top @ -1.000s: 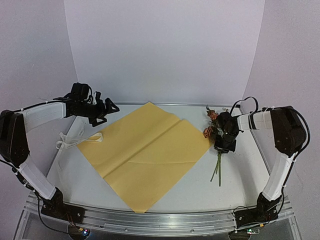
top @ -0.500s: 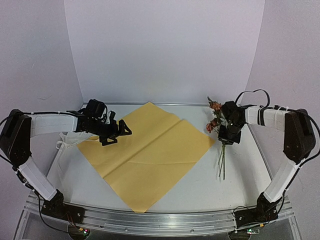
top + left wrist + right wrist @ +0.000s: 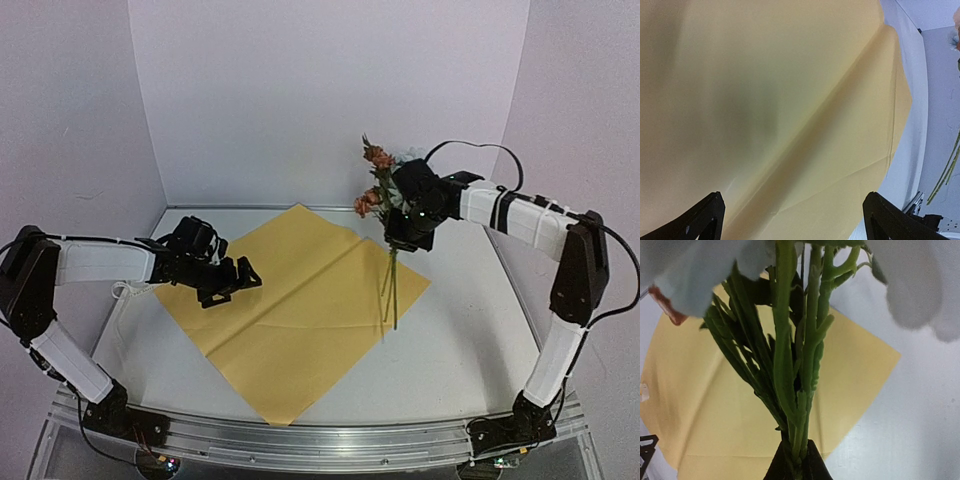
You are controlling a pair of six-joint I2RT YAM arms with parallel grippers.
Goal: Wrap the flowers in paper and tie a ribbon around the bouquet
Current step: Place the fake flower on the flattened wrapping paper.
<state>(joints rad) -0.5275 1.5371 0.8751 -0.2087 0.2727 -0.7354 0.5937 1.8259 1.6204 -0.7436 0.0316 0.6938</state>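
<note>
**A:** Where is the small bunch of artificial flowers with thin green stems and orange and pale blossoms (image 3: pixel 390 270)?

**B:** It is in the air over the right corner of the large thin yellow-tan paper sheet (image 3: pixel 300 300), with the blossoms up and the stems hanging down. The right gripper (image 3: pixel 408 222) is closed tight on the stems, just under the leaves. I cannot tell if the stem ends touch the sheet.

**A:** What can go wrong from here?

**B:** I think the stems are thin and slippery, so one can slide out of the pinch, or the whole bunch can turn when it is laid down. If the stem ends drag, they can push the light sheet and wrinkle it. The left gripper (image 3: pixel 232 282) is fully open and holds nothing. It hovers low over the left part of the sheet, and a careless descent can shift it.

**A:** What does each view add?

**B:** Only the top view shows both arms, the whole sheet on the white table (image 3: pixel 450 360), and a piece of the narrow cream-white ribbon (image 3: pixel 122 291) at the left edge. There the gripper body hides the pinch. The right wrist view shows it clearly. The left wrist view shows the fold line in the sheet from close.
</note>
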